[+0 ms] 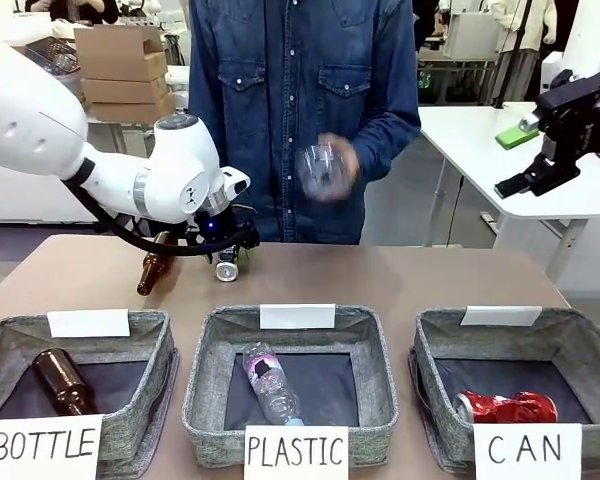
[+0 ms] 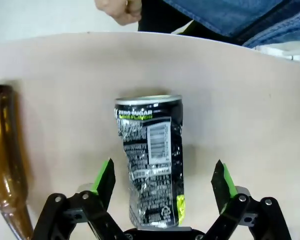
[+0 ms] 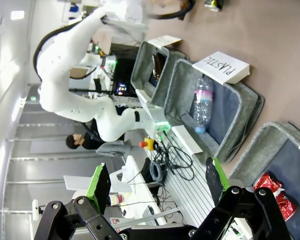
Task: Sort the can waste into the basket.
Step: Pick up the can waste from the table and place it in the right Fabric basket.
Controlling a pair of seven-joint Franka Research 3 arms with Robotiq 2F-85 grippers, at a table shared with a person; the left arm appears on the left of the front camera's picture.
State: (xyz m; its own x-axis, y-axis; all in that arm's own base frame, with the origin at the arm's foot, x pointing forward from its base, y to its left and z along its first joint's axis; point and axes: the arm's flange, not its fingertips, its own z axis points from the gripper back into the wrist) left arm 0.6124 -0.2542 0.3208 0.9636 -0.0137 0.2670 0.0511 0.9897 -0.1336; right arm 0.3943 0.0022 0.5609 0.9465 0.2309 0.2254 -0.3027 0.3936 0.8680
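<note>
— Where does the left end effector (image 2: pixel 163 167) stand?
— Low over the far left of the tabletop (image 1: pixel 400 280), with its two fingers spread either side of the dark can (image 2: pixel 150 160). In the left wrist view a strip of bare tabletop shows between each green pad and the can, so it is released, not grasping.
— And the can itself?
— It lies on its side, dented, its silver end pointing away from the wrist towards the person. A brown bottle (image 1: pixel 153 272) lies just to its left, apart from it.
— The right end effector (image 1: pixel 517 160)?
— Raised high at the far right, well above the tabletop. Its fingers are wide apart with nothing between them, so it is released too.
— What is in the CAN basket (image 1: pixel 590 360)?
— A crumpled red can (image 1: pixel 507 407), on the dark bottom towards the near side. That basket is the right one of three in a row along the near edge.
— The other two?
— The middle basket (image 1: pixel 202 390), signed PLASTIC, holds a clear bottle (image 1: pixel 270 385). The left basket (image 1: pixel 160 370), signed BOTTLE, holds a second brown bottle (image 1: pixel 60 380).
— The person?
— Standing at the far side in a denim shirt, one hand (image 1: pixel 342 165) up at the chest with something clear in it, too blurred to tell.
</note>
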